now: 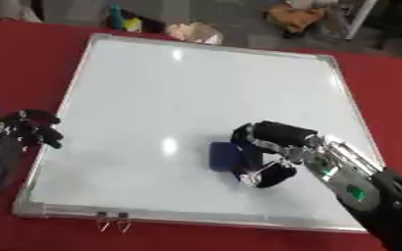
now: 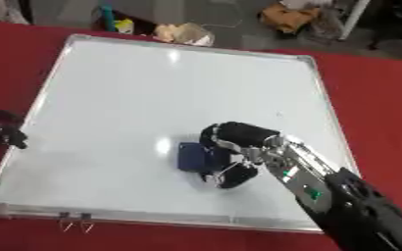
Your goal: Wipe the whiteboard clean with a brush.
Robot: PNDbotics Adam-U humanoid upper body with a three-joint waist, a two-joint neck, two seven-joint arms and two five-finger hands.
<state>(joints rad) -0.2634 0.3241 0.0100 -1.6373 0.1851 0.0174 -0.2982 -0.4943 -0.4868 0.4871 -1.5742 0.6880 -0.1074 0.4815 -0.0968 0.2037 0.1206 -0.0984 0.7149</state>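
A large whiteboard (image 1: 196,98) with a silver frame lies flat on the red table; its surface looks blank. A dark blue eraser block (image 1: 223,157) rests on the board's lower middle. My right hand (image 1: 273,147) comes in from the lower right, its fingers and thumb curled round the block's right side. My left hand (image 1: 29,128) sits at the board's left edge over the red table, its fingers open with nothing in them.
Two small metal clips (image 1: 112,223) hang at the board's near edge. Red tablecloth (image 1: 385,93) surrounds the board. Beyond the far edge lie a crumpled bag (image 1: 194,32), a teal and yellow item (image 1: 123,20) and other floor clutter.
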